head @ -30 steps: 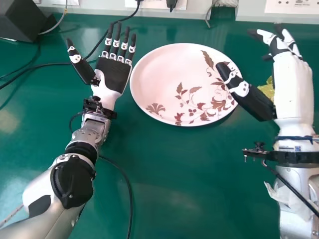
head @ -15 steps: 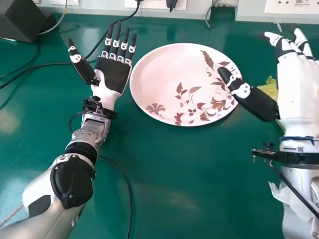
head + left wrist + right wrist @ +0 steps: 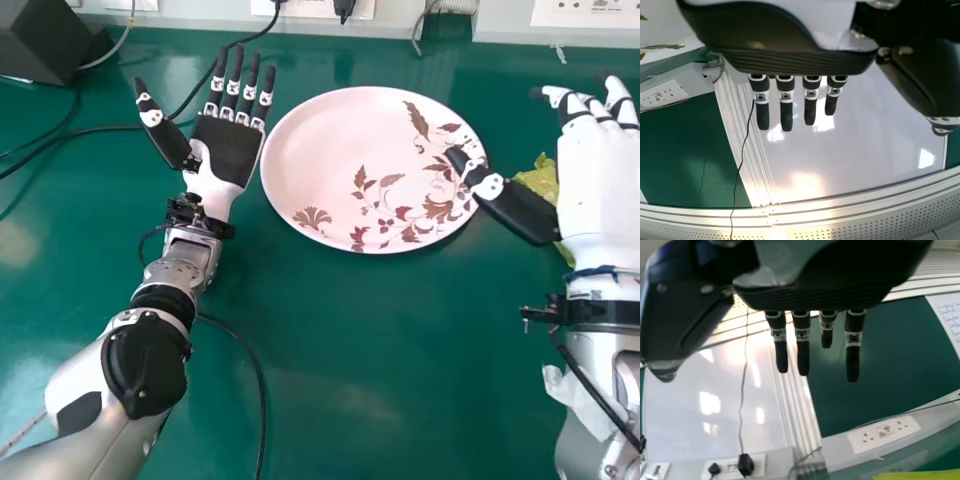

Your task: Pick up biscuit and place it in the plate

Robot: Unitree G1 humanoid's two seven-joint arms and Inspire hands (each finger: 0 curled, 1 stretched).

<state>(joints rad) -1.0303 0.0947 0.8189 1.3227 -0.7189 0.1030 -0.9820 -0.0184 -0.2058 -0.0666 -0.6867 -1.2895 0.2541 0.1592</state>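
Dropping too far inward, the open right hand [image 3: 600, 190] may knock the wrapped biscuit [image 3: 543, 178] beside its thumb.

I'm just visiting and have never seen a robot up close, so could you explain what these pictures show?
This is a human-shaped robot with two arms. The view down onto the green table comes from its head; the other two views come from its wrists. On the table lie a pale plate with a leafy pattern and, to its right, a yellow thing, perhaps the wrapped biscuit, partly hidden by the right robot hand. That one and the left robot hand are both open, holding nothing.
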